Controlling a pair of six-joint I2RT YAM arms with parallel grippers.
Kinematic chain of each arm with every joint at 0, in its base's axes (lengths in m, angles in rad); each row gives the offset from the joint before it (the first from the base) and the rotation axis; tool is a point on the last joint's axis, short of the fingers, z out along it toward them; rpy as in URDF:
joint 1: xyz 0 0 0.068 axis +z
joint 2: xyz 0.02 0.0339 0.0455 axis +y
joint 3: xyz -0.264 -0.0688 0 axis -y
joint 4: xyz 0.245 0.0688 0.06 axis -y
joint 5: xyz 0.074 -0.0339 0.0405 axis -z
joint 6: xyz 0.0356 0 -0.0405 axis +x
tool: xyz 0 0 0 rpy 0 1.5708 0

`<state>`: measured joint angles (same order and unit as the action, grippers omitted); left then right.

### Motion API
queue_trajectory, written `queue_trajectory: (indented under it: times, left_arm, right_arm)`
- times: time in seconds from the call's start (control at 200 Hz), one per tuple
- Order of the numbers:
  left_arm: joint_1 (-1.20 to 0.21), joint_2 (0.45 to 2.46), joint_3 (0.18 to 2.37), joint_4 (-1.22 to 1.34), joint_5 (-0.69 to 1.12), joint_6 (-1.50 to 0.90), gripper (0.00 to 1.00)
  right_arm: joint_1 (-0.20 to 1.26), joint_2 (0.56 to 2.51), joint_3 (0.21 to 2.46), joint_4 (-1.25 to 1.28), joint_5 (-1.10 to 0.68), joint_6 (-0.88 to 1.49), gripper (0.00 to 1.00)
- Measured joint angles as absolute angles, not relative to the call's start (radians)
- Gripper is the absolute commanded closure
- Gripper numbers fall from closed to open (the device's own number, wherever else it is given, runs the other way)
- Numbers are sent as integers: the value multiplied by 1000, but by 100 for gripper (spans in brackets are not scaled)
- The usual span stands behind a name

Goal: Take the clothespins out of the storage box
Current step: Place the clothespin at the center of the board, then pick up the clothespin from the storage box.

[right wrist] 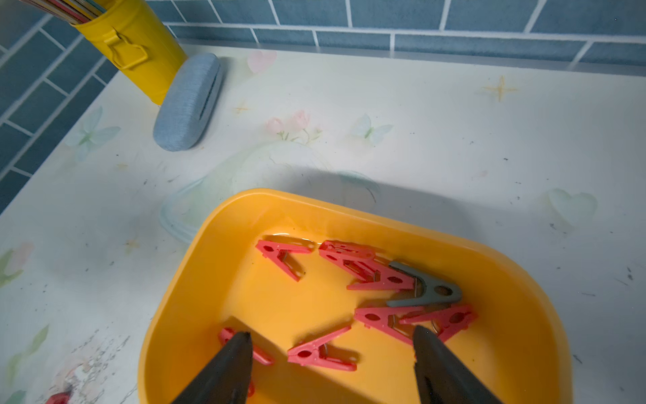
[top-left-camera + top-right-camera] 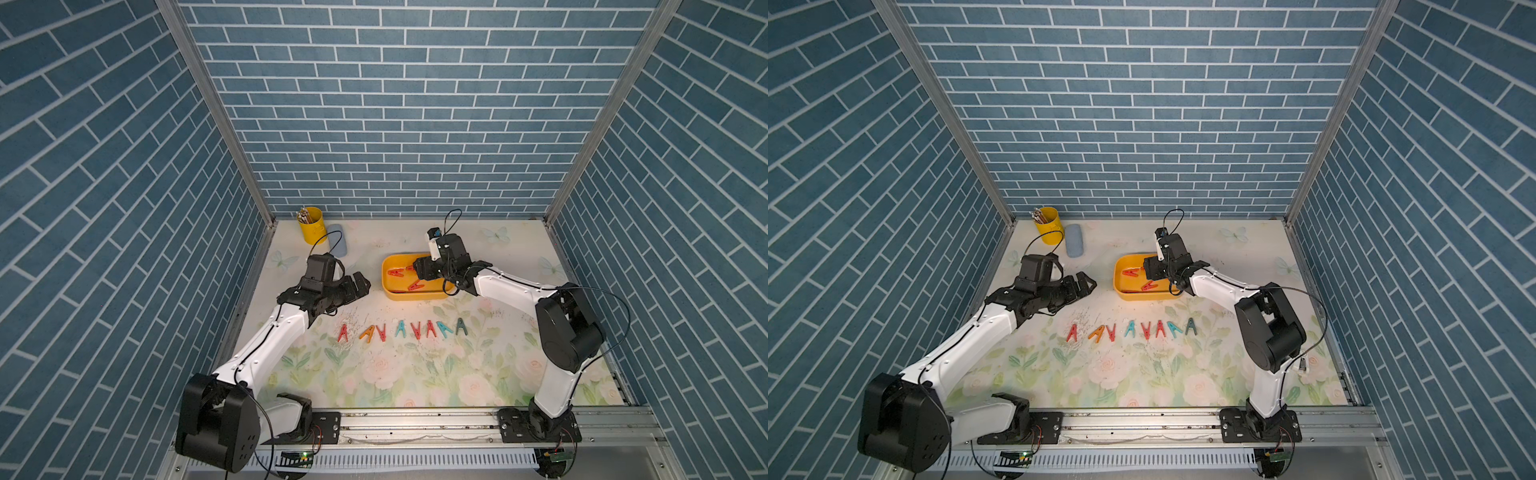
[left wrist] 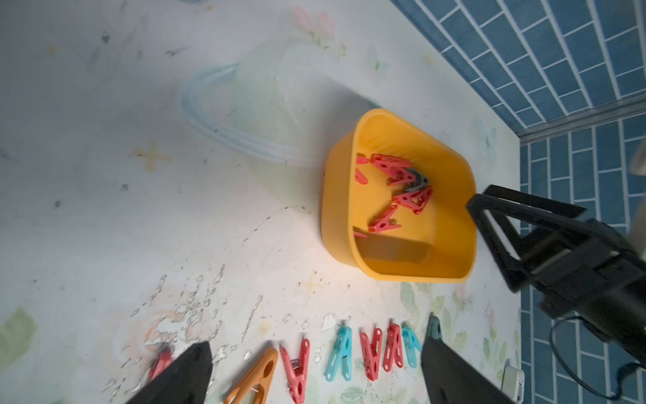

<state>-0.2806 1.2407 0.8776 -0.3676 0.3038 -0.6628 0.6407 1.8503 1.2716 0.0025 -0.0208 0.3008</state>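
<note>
Storage box [image 2: 386,286] sits on the surface [image 2: 415,374], a bit right of centre, with a handful of clothespins [image 1: 321,353] lying in it. Right claw [image 1: 332,334] hangs over the box, left claw [image 2: 362,284] off to its left. In front of the box there's a row of pins [image 2: 401,328] side by side. Back left corner has the pencil cup [image 2: 311,226], case [image 2: 337,245] just beside it on the right
</note>
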Motion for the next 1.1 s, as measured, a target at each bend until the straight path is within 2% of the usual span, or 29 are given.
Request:
queue_trajectory:
  times: [0.105,0.235,0.445,0.57,0.635,0.805,1.095]
  left_arm:
    - [-301,1272,918,-355,303,-662,0]
    - [-310,1296,927,-343,303,-662,1]
    - [-315,1318,937,-338,300,-659,0]
    - [-315,1322,943,-338,300,-657,0]
    - [-315,1322,944,-338,300,-657,0]
    - [-315,1324,944,-338,300,-654,1]
    - [-315,1324,944,-339,300,-651,0]
  right_arm:
    - [638,1905,1318,-10,-19,287,33]
    - [638,1962,1367,-16,-31,269,45]
    - [640,2024,1408,-16,-73,252,54]
    - [650,2057,1435,-16,-105,225,55]
    - [661,2076,1456,-19,-115,206,60]
    - [685,2137,1528,-32,-129,167,63]
    - [696,2237,1612,-78,-135,100,63]
